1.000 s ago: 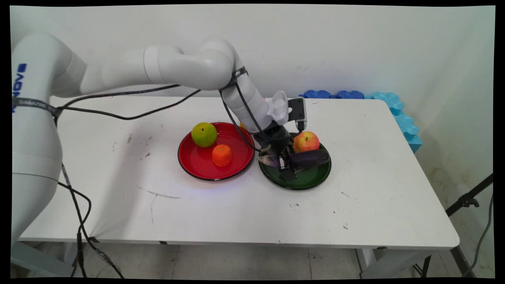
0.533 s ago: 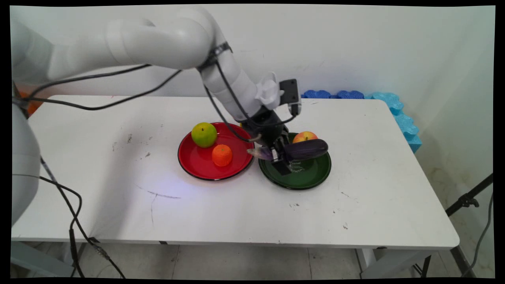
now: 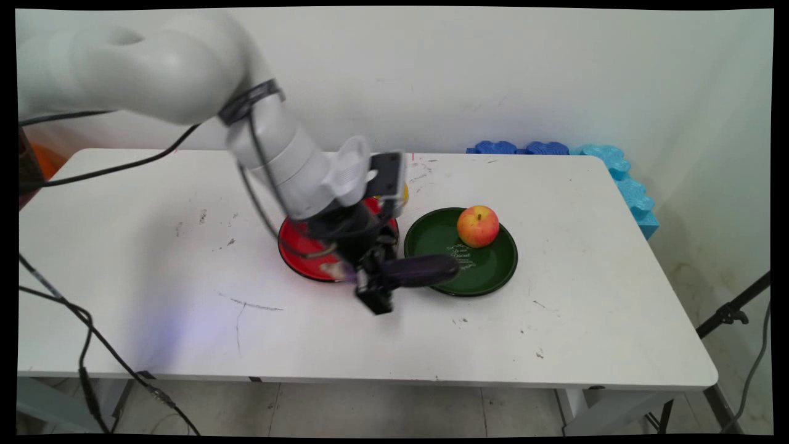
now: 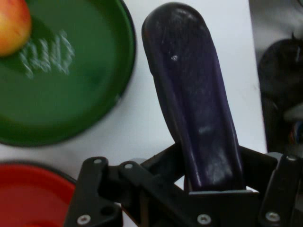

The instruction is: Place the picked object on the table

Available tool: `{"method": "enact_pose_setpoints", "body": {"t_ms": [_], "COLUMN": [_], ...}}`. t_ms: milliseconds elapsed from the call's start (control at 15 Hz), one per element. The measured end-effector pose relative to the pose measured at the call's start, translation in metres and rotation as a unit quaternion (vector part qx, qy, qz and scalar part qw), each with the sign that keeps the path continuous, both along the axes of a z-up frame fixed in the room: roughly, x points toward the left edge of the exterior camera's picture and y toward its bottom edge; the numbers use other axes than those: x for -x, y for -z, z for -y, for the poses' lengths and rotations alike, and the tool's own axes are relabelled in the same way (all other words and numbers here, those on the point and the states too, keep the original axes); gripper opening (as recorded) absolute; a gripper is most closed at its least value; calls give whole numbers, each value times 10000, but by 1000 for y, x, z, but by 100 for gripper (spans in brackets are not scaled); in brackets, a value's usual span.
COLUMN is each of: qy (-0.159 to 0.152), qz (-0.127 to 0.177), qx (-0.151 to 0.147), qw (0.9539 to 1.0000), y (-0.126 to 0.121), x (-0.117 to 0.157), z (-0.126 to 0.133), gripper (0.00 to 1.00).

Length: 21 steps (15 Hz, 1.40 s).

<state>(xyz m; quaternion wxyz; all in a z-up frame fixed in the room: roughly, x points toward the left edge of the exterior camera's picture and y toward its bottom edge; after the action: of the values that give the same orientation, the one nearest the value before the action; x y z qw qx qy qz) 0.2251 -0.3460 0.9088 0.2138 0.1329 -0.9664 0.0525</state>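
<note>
A dark purple eggplant is hanging level in the tool, clear of the surface, between the red plate and green plate

The arm hides most of the red plate; the apple is cut off only in the hand view.

The claw has carried the eggplant off the green plate.

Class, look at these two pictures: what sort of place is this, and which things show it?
Probably a robotics lab: a white robot arm's black end effector holds a dark purple toy-like eggplant above a scuffed white table, with cables and blue foam pieces against a bare wall.
</note>
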Motion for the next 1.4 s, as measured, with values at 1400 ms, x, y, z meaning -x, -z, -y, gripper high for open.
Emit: {"method": "enact_pose_setpoints", "body": {"t_ms": [1400], "qy": [-277], "qz": [-172], "qx": [-107], "qw": [9994], "y": [126], "x": [-28], "z": [-44], "gripper": [0]}}
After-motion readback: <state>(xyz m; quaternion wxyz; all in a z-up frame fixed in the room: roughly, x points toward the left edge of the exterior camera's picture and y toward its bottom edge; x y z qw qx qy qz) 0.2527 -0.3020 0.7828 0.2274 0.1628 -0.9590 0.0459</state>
